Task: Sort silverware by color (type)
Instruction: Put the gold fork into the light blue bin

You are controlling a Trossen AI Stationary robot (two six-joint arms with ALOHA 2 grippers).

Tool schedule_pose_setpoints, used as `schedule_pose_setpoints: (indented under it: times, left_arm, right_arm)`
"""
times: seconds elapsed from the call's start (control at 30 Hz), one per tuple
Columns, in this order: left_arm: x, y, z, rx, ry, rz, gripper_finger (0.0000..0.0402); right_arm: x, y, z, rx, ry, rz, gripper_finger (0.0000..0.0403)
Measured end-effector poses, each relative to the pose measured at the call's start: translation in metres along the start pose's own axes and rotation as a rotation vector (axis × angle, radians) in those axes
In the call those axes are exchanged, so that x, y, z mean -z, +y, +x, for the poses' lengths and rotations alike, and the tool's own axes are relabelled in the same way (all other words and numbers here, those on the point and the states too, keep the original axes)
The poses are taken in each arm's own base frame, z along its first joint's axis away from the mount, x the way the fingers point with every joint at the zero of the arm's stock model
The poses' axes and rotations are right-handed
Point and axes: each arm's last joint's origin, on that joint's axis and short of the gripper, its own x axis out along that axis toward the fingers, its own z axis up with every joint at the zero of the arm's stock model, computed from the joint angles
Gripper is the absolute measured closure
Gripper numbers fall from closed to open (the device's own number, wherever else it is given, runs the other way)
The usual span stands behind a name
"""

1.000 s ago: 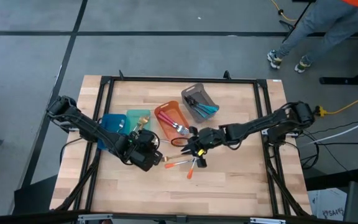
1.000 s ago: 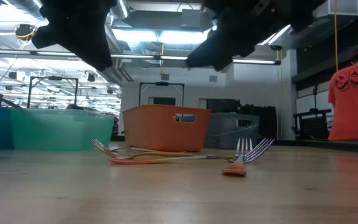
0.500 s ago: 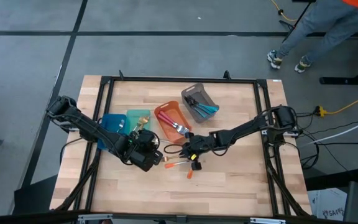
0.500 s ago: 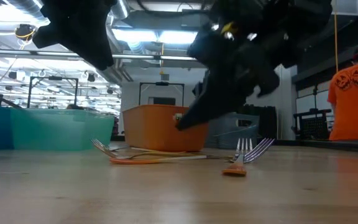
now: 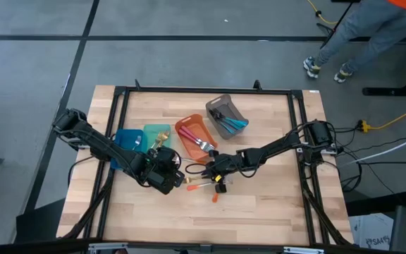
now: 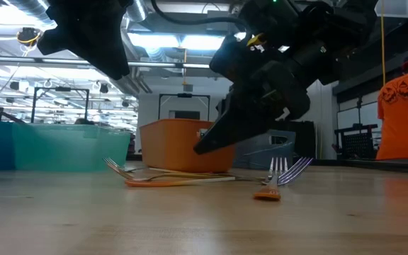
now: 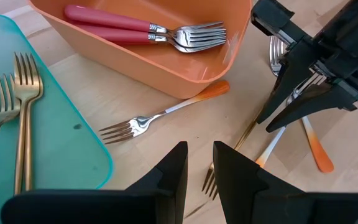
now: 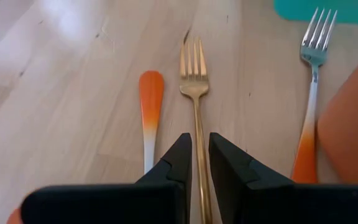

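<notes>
- Right claw (image 8: pixel 200 155) has only a narrow gap between its fingers and holds nothing; its own camera shows the thin handle of a gold fork (image 8: pixel 195 93) running straight into that gap.
- Only the low view shows that this claw (image 6: pixel 198 147) hangs a little above the wood, while the forks lie flat under it.
- Beside the gold fork lie an orange-handled fork (image 8: pixel 309 118) on one side and another orange handle (image 8: pixel 149 106) on the other; its head is hidden.
- Left claw (image 7: pixel 200 163) is also narrow and empty, and it hovers near the loose forks.
- Its camera looks into the bins: two red-handled forks (image 7: pixel 135 28) in the orange bin (image 7: pixel 135 62) and two gold forks (image 7: pixel 8 106) in the teal bin (image 7: pixel 73 155).
- From above, a grey bin (image 5: pixel 217 103) with blue-handled pieces (image 5: pixel 237 125) stands behind the orange one, and a blue bin (image 5: pixel 124 140) is beside the teal one.
- All of this stands on a pale wooden table (image 5: pixel 259 204) in a dark frame, on a grey floor.
- At the room's edge stands a person (image 6: pixel 404 113) in an orange shirt.
- Compared with one second ago, the right claw has come down and moved toward the middle; the left arm and the forks have not moved.
</notes>
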Motion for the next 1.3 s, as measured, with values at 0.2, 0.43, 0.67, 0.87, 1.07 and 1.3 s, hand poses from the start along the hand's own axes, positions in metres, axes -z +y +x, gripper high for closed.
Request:
schedule_pose_setpoints:
  times: [0.2,0.43,0.67,0.87,1.07,1.3]
  left_arm:
    - [0.0,0.0,0.0,0.0,0.0,0.0,0.0331]
    - [0.0,0.0,0.0,0.0,0.0,0.0,0.0331]
    - [0.0,0.0,0.0,0.0,0.0,0.0,0.0331]
    - [0.0,0.0,0.0,0.0,0.0,0.0,0.0331]
    - [0.0,0.0,0.0,-0.001,-0.002,0.0,0.0331]
    - [-0.001,0.0,0.0,-0.005,-0.019,0.0,0.0331]
  right_arm:
    - [0.0,0.0,0.0,0.0,0.0,0.004,0.0357]
    - [0.0,0.0,0.0,0.0,0.0,0.005,0.0357]
    - [0.0,0.0,0.0,0.0,0.001,0.006,0.0326]
    - [0.0,0.0,0.0,0.0,0.001,0.007,0.0276]
    - [-0.001,0.0,0.0,0.001,-0.005,0.003,0.0266]
    - [0.01,-0.002,0.014,0.026,-0.003,0.0,0.0265]
